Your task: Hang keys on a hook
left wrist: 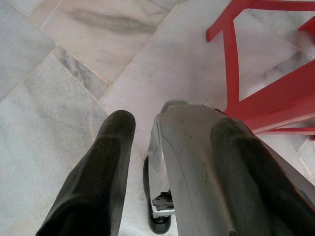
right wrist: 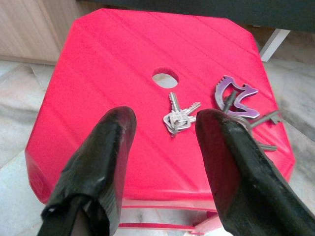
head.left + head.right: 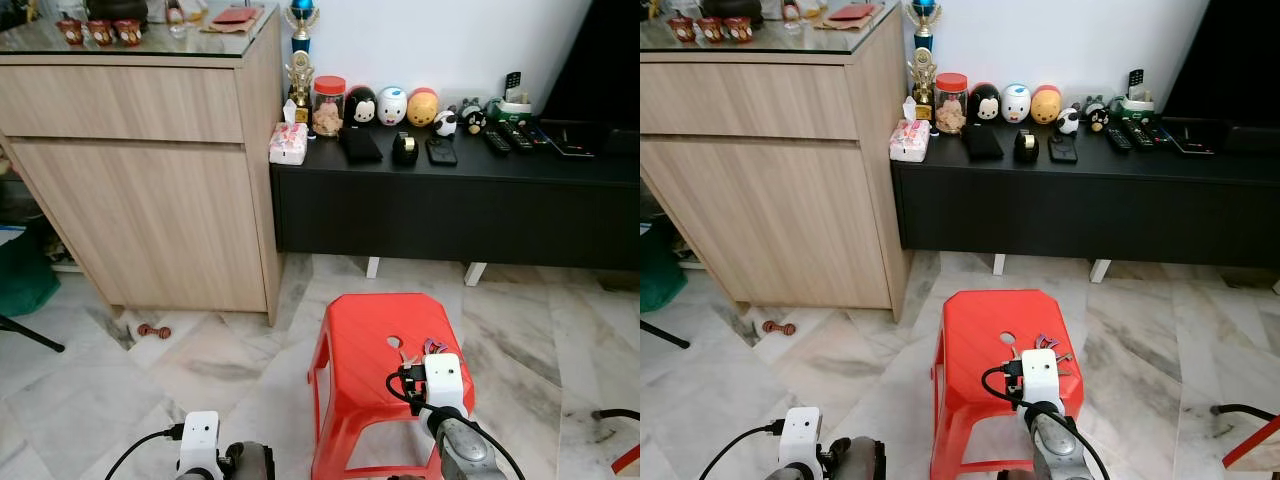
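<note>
A: Where are the keys?

B: On the red stool, just beside the round hole in its seat. Small silver bunch of keys, lying flat. A second bunch sits close by toward the stool's edge, with a purple clip on it and darker keys under it.

A: Right gripper?

B: Right gripper hovers above the near part of the seat. Fingers spread apart, nothing between them. The silver bunch shows in the gap, just past the fingertips. No contact with the keys that I can see.

A: Left?

B: Left gripper is low, over the marble floor beside the stool's legs. Fingers apart, holding nothing. A silver part of the robot's own body shows between them.

A: Surroundings?

B: Head view: stool stands on the floor in front of a low black console. The console's top carries round character figures, a jar, remotes. Tall wooden cabinet to the left of it, touching. Small red object on the floor near the cabinet base; can't tell what it is.
</note>
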Controlling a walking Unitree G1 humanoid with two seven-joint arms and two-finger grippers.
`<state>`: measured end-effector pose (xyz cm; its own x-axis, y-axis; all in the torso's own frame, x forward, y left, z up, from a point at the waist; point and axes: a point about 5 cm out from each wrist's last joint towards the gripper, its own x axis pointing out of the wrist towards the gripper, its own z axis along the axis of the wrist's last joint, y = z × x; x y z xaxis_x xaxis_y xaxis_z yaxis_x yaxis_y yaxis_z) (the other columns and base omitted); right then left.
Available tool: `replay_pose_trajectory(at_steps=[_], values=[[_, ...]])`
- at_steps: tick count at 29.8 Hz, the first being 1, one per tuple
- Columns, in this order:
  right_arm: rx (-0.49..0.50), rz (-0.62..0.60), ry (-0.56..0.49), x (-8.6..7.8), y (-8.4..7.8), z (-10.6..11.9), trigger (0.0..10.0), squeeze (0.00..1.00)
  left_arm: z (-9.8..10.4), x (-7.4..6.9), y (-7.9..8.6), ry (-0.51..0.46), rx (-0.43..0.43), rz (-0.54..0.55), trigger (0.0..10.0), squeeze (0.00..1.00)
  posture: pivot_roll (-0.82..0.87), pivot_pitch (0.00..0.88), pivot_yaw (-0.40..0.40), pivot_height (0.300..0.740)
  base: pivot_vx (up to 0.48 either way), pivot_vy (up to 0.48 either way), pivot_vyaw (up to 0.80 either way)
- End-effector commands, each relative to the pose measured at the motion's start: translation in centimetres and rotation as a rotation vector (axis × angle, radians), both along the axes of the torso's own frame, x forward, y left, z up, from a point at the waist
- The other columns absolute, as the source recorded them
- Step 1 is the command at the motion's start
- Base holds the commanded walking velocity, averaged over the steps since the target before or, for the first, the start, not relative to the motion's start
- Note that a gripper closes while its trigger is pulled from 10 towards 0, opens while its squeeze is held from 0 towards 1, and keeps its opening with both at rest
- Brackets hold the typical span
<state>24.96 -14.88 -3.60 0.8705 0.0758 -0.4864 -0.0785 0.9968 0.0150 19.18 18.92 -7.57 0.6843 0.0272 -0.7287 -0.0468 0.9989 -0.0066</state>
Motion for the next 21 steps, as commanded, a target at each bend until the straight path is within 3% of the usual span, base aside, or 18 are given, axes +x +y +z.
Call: replay_pose_trajectory(at_steps=[1,21], values=[[0.001,0.0,0.012,0.07,-0.01,-0.04,10.0,0.0,-1.91,-3.2,-2.14,0.152,-0.059,-0.043,10.0,0.0,0.1,0.0,-0.088,0.623,0.277,0.0,0.0],[-0.021,0.024,0.007,0.1,0.2,0.0,10.0,0.0,-1.92,-3.22,-2.06,0.152,-0.056,-0.04,10.0,0.0,0.1,0.0,-0.092,0.623,0.3,0.0,0.0]])
